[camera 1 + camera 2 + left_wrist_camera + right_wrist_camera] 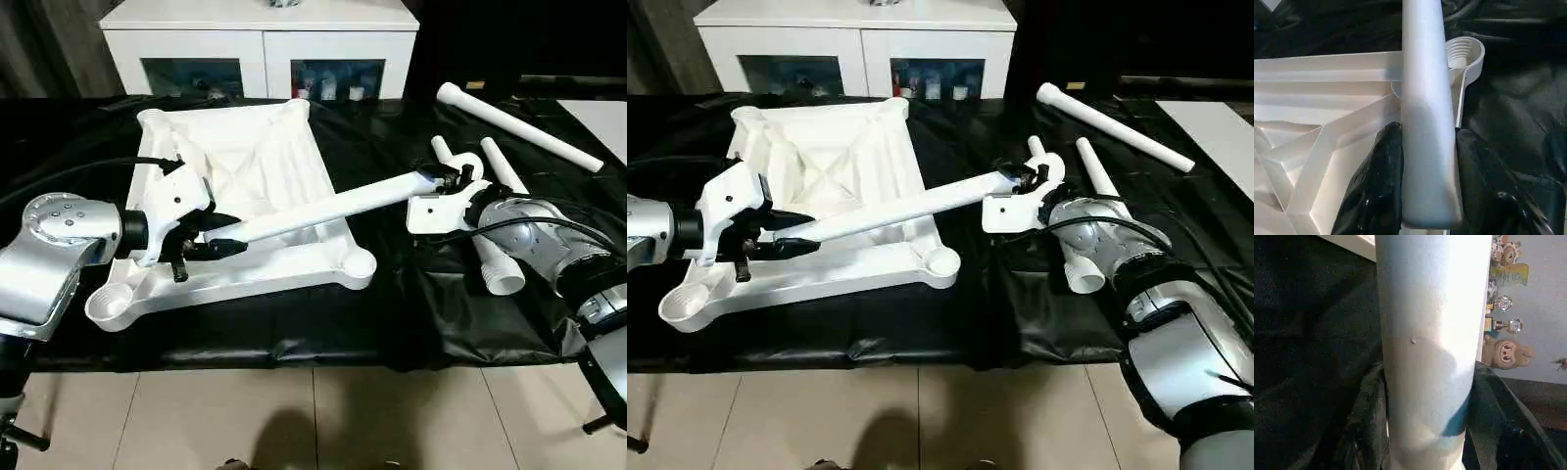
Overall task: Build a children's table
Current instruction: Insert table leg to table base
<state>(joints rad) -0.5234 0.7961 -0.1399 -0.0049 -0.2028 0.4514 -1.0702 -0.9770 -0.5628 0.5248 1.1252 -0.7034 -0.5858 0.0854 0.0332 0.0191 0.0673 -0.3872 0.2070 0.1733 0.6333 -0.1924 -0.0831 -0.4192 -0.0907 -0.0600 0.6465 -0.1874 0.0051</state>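
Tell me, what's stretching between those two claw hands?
One long white table leg, seen from the head camera. The left end effector grips its narrow end above the upturned tabletop; the right end effector is at its thick end.

Black sheet (392,323) spread over the work surface, creased and glossy. Behind it, white cabinet (260,34) with two glass doors, small items dim inside. Pale tiled floor (294,421) in front. Toy figures (1506,352) and small trophies (1513,325) against a light wall.
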